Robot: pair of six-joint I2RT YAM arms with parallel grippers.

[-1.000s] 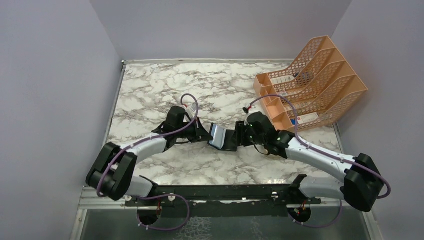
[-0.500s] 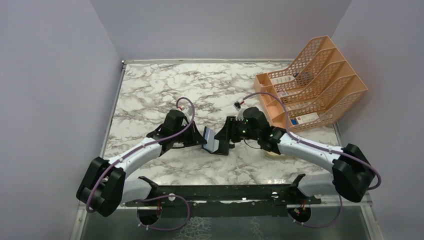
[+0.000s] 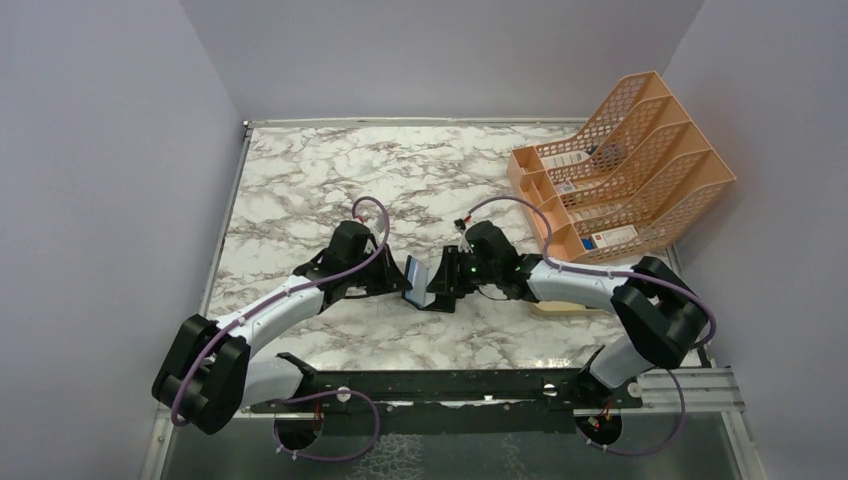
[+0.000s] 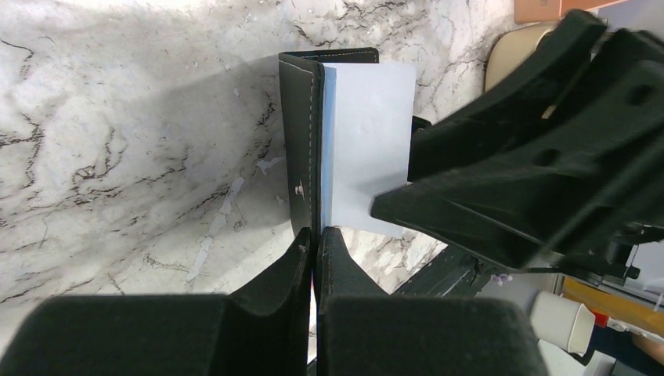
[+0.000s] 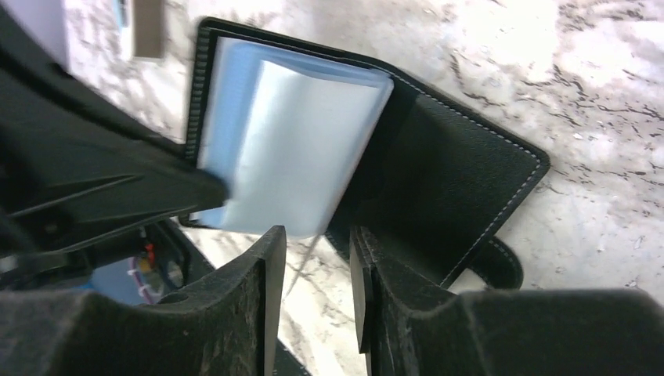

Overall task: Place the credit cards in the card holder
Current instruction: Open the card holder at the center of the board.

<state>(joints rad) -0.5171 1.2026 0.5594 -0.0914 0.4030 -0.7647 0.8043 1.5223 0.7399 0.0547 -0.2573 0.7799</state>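
Our left gripper (image 4: 315,233) pinches one flap of the card holder (image 4: 301,117); our right gripper (image 5: 315,236) is part open at the holder's pale inner sleeves, and we cannot tell whether it grips them.

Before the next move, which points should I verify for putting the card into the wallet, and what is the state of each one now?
1. Left gripper holds the small black folding card holder: ok, its fingers are shut on the cover's edge.
2. Holder open: ok, both leaves are spread in the right wrist view.
3. Pale blue-grey plastic sleeves lie against the holder's inner side: ok.
4. Card fully seated in a pocket: cannot tell.
5. Right gripper grips the card: cannot tell; something thin runs between its parted fingers.
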